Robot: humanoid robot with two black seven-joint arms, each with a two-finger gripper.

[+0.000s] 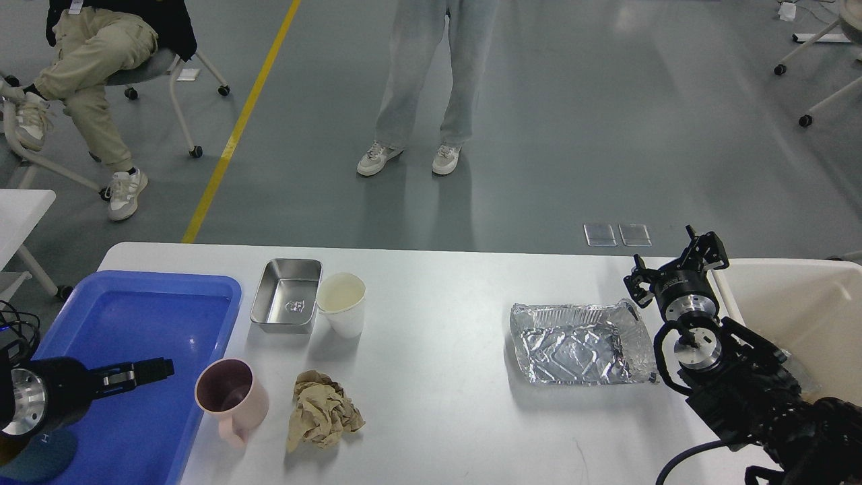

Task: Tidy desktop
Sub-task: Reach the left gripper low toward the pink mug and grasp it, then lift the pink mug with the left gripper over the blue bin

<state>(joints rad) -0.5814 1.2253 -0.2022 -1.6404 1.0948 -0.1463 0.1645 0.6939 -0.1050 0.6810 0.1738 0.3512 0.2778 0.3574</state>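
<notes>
The white desktop (438,377) carries a steel tin (286,295), a white paper cup (342,304), a pink mug (232,397), a crumpled brown paper wad (322,411) and a crinkled foil tray (580,342). My left gripper (151,371) hovers over the blue tray (168,303), pointing right, its tip a short way left of the pink mug. It shows as one dark bar, so its fingers cannot be told apart. My right gripper (673,266) stands open and empty just beyond the foil tray's far right corner, beside the bin.
A cream-white bin (801,303) sits at the table's right end, behind my right arm. A dark teal cup (37,458) lies in the blue tray's near left corner, partly hidden by my left arm. People and wheeled chairs stand beyond the table.
</notes>
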